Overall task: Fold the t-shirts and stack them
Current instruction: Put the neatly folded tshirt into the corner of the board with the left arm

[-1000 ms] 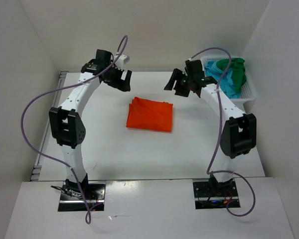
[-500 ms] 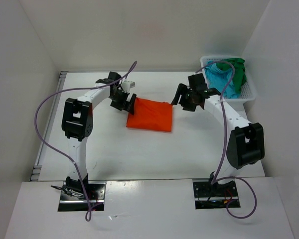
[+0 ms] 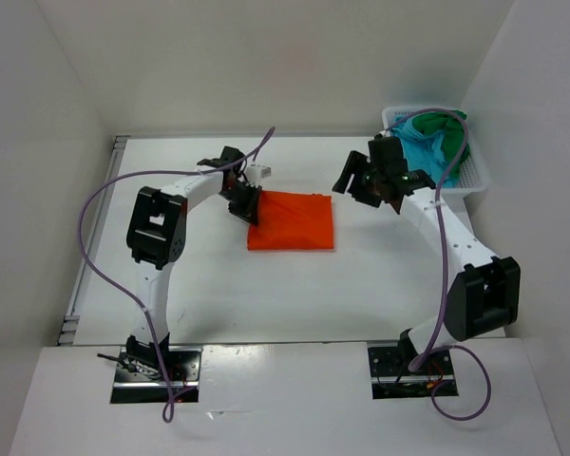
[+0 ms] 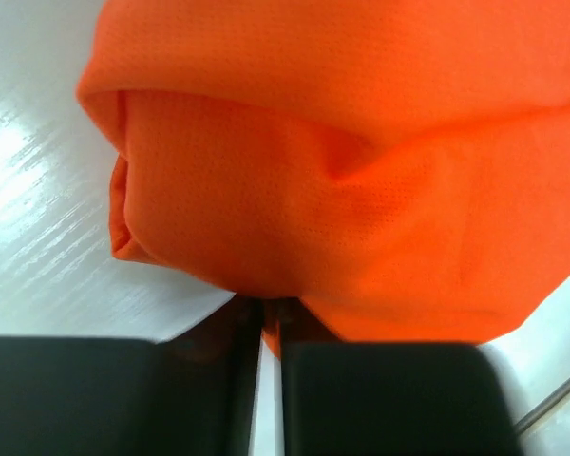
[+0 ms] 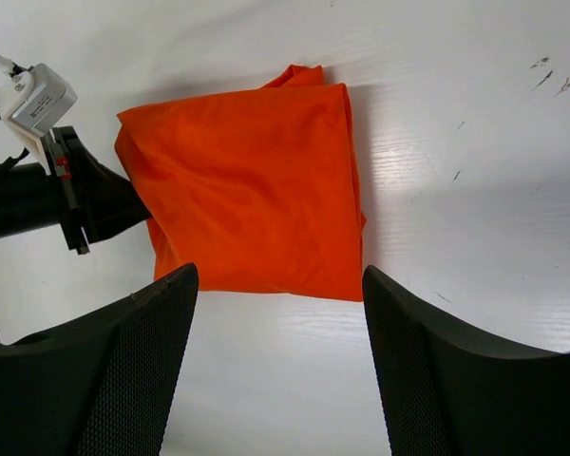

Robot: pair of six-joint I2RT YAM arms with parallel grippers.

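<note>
White bench (image 3: 218, 285), white walls on three sides.

Progress, left to right:
- The orange t-shirt (image 3: 293, 220) lies mid-bench, folded to a flat rectangle, so one of three looks done.
- The turquoise t-shirt (image 3: 426, 152) and dark green t-shirt (image 3: 453, 123) sit crumpled and unfolded in the white mesh basket (image 3: 477, 179), upper right of the frame.
- No stack yet.
- My read: about a third through, with the orange fold maybe getting a last tidy or shift.

Poses:
- **Left arm:** it reaches in low from the left with the elbow bent, and the left gripper (image 3: 248, 205) is at the orange t-shirt's left edge. In the left wrist view the jaws are nearly together with a thin slit between them and orange cloth pinched at the mouth. That looks like a grip.
- **Right arm:** it arcs up on the right. The right gripper (image 3: 357, 186) hovers off the bench near the orange t-shirt's upper right corner, between it and the basket. In the right wrist view the jaws are wide apart with nothing in them, looking down on the fold.
</note>
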